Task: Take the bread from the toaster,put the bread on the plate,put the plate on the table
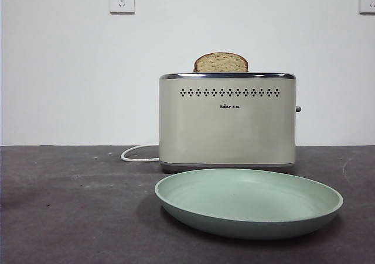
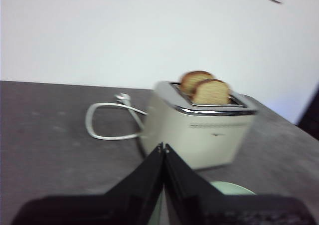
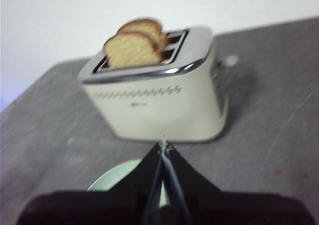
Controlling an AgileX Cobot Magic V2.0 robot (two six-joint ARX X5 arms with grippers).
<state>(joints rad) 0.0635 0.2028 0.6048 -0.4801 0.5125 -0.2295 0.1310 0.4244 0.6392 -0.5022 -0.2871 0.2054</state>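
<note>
The cream toaster [image 1: 227,122] stands at the middle of the table [image 1: 70,205]. Two slices stick up from its slots. The bread [image 3: 130,49] is the broader slice in the slot on the logo side, with a second slice [image 3: 148,28] behind it. From the front only one rounded top of the bread [image 1: 220,62] shows. The mint-green plate [image 1: 249,202] lies on the table right in front of the toaster. My left gripper [image 2: 163,146] and right gripper [image 3: 163,144] are both shut and empty, hanging back above the near side of the plate, apart from the toaster.
The toaster's white cord [image 1: 137,154] loops on the table to its left. A small lever knob [image 1: 297,109] juts from its right side. A white wall with two sockets [image 1: 122,0] closes the back.
</note>
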